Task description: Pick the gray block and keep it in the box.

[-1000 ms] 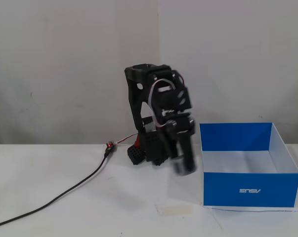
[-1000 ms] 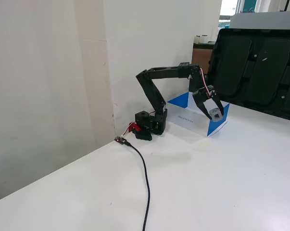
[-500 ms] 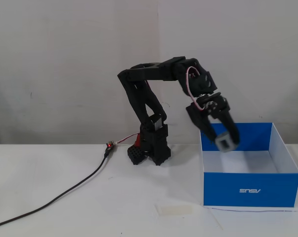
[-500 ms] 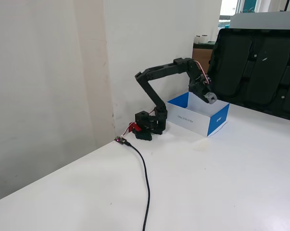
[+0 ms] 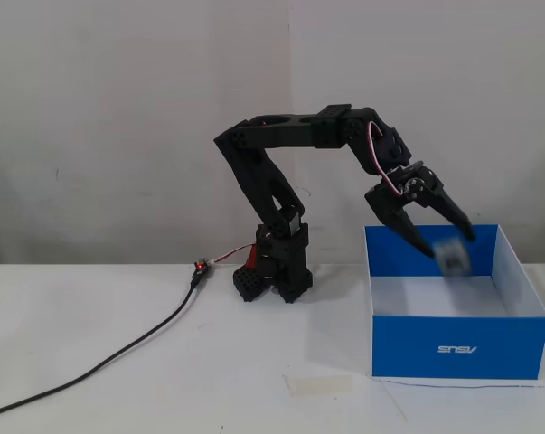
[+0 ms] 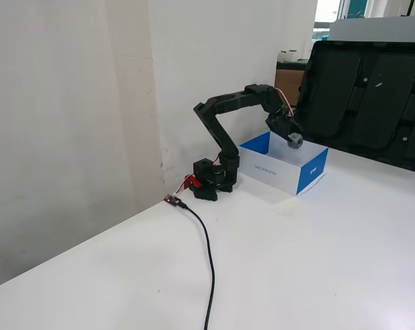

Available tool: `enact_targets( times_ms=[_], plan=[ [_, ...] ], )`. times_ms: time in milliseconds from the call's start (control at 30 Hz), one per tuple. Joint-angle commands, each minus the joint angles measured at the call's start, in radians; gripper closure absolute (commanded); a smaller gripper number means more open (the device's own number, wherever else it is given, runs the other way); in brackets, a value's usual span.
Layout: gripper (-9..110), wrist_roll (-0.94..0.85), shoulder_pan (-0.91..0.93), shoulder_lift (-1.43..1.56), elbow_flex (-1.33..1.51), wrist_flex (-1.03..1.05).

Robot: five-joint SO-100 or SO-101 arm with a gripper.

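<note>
1. In a fixed view the hand (image 5: 446, 238) hangs over the box (image 5: 457, 348), its two fingers (image 5: 400, 224) spread wide apart and pointing down toward the inside.
2. The hand holds nothing: the gray block (image 5: 452, 256) shows as a blurred smear just below the fingertips, inside the box's outline, apart from both fingers as far as the blur lets me judge.
3. In the other fixed view the hand (image 6: 290, 135) is small and dark above the box (image 6: 312, 171), and a roundish gray blur (image 6: 296, 140) sits at its tip; it may be the block, but the picture is too coarse to be sure.
4. The box stands on the white table (image 5: 118, 380), open side up, two blue walls and two white ones around a white floor, a small white logo on the near wall.
5. A pale strip of tape (image 5: 319, 384) lies flat on the table just in front of the box's left corner.
6. A black cable (image 5: 118, 357) runs across the table to the arm's base (image 5: 277, 271).
7. Behind is a plain white wall (image 5: 118, 117); the other fixed view shows a large dark tray-like panel (image 6: 372, 103) leaning at the right.
</note>
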Motion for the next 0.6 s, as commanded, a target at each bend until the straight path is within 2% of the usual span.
enact_targets(
  times_ms=[0, 100, 300, 567],
  plan=[
    [73, -0.003, -0.002, 0.000, -0.011, -0.020],
    [75, -0.014, 0.015, -0.002, -0.006, -0.008],
    [93, -0.028, 0.106, 0.023, -0.041, 0.084],
    [98, -0.140, 0.394, 0.163, 0.072, 0.055]
  ],
)
